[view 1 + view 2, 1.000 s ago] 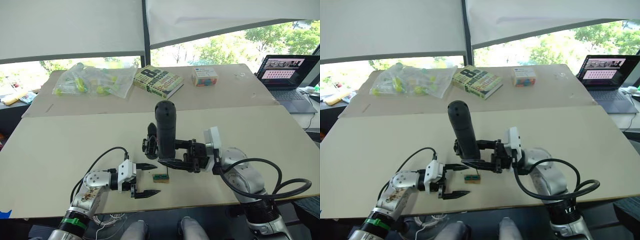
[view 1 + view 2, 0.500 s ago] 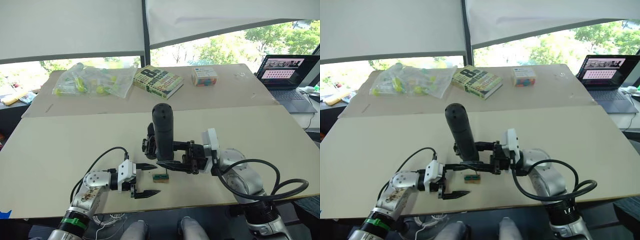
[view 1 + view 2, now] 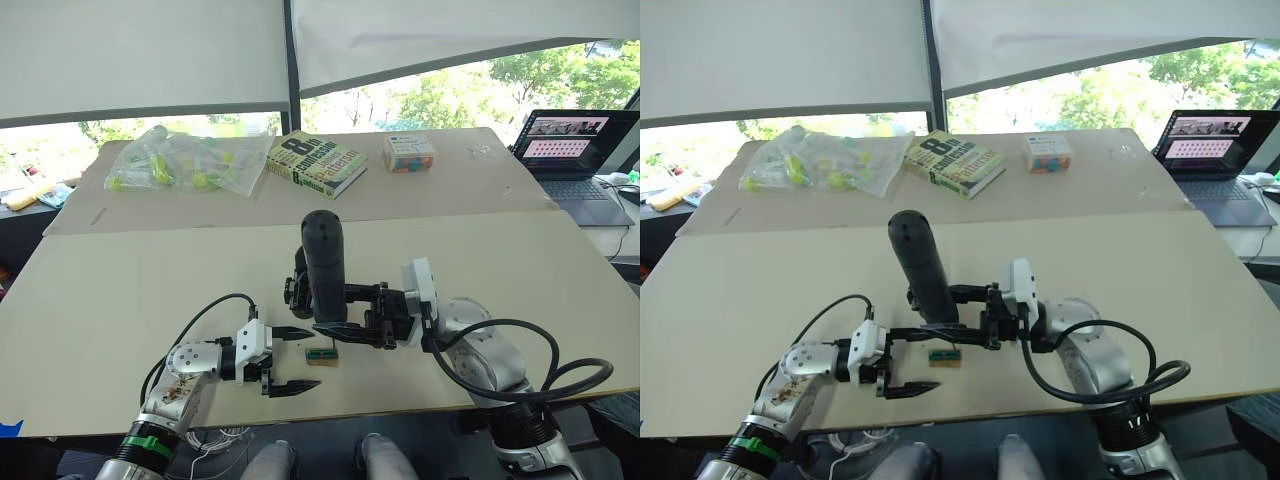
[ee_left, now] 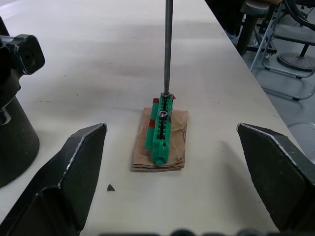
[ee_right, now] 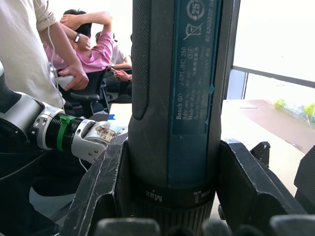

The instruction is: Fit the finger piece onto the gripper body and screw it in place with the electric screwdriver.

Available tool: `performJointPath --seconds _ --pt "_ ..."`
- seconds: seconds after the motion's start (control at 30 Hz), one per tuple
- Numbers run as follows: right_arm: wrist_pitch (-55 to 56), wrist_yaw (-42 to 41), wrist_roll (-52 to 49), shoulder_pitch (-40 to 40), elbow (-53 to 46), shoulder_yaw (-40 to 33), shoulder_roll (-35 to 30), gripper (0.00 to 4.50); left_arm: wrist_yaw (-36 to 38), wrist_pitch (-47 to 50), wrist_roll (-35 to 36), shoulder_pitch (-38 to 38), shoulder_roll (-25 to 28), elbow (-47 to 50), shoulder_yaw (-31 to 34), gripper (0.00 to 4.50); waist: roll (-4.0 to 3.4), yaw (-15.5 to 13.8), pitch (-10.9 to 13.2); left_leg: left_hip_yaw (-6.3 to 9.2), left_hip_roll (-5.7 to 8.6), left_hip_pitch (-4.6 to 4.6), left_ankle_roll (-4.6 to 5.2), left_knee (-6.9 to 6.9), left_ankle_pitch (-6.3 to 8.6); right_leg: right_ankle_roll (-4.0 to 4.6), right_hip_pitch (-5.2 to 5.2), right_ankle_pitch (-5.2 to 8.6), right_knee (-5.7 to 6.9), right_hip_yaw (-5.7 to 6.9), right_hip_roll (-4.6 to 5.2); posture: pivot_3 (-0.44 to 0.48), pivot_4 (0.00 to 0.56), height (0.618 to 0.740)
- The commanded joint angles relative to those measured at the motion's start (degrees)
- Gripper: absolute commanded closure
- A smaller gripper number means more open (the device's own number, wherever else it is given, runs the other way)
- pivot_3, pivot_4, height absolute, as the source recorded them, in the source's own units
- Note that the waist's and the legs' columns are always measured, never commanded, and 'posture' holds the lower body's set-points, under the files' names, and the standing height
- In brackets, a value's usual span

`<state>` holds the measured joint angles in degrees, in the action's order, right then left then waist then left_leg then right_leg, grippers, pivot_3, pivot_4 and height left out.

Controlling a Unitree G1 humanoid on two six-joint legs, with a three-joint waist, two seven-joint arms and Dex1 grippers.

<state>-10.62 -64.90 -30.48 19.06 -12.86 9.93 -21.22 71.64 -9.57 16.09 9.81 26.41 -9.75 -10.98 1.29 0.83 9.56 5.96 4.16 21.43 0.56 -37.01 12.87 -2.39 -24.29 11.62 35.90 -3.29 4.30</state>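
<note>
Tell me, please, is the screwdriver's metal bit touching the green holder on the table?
Touching. In the left wrist view the electric screwdriver's metal bit comes straight down and its tip meets the far end of the green holder, with no gap between them.

Thick black pen-shaped electric screwdriver carries a dark teal printed label. Small green plastic screw holder, red-edged, on brown cardboard scrap. Pale beige table. Yellow-green book.

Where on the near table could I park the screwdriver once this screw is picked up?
Bare tabletop lies left of the left tool, and a wide stretch lies right of the right arm toward the laptop. It is crowded around the green screw holder, gripper body and electric screwdriver.
</note>
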Motion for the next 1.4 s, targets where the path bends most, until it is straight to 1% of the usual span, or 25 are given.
performJointPath --seconds 0.03,0.37,0.5,1.03,1.17,1.4 --pt "1.4 0.1 -0.7 0.4 -1.1 -0.8 0.5 2.55 0.5 0.7 -0.3 -1.1 0.0 -0.4 -1.2 0.0 0.0 0.0 0.0 0.0 0.0 0.0 0.0 0.0 0.0 0.0 0.0 0.0 0.0 0.0 0.0 0.0 0.15 0.74" --pt "1.5 0.2 -0.7 0.3 -1.2 -0.5 0.9 2.55 0.5 0.5 -0.2 -1.1 -0.1 -0.6 -1.1 0.0 0.0 0.0 0.0 0.0 0.0 0.0 0.0 0.0 0.0 0.0 0.0 0.0 0.0 0.0 0.0 0.0 0.15 0.74" --pt "1.1 0.0 -2.0 0.4 -2.1 -1.5 0.5 2.55 0.8 0.5 0.4 -1.5 0.4 0.0 -0.5 0.0 0.0 0.0 0.0 0.0 0.0 0.0 0.0 0.0 0.0 0.0 0.0 0.0 0.0 0.0 0.0 0.0 0.15 0.74" --pt "-2.5 1.5 -8.1 2.7 -6.8 -4.6 -0.4 2.55 2.2 1.7 6.8 -2.3 2.8 5.3 4.4 0.0 0.01 0.1 0.0 0.01 -0.03 0.07 0.0 0.04 0.0 0.0 -0.07 0.0 -0.04 0.01 0.0 0.0 0.15 0.74" --pt "-4.1 2.4 -10.5 3.7 -8.1 -6.6 -1.6 2.55 1.5 4.7 11.0 -4.1 4.4 10.4 7.9 0.0 0.01 0.2 0.0 0.01 -0.03 0.1 0.0 0.03 0.0 0.01 -0.08 0.0 -0.06 0.01 0.02 0.0 0.15 0.74" --pt "-7.4 3.9 -14.7 5.6 -9.2 -11.2 -4.2 2.55 -0.6 12.0 18.3 -9.2 9.7 19.6 16.0 0.0 0.01 0.2 0.0 0.01 -0.07 0.16 0.0 0.04 0.0 0.0 -0.15 0.0 -0.07 0.02 0.01 0.0 0.15 0.74"
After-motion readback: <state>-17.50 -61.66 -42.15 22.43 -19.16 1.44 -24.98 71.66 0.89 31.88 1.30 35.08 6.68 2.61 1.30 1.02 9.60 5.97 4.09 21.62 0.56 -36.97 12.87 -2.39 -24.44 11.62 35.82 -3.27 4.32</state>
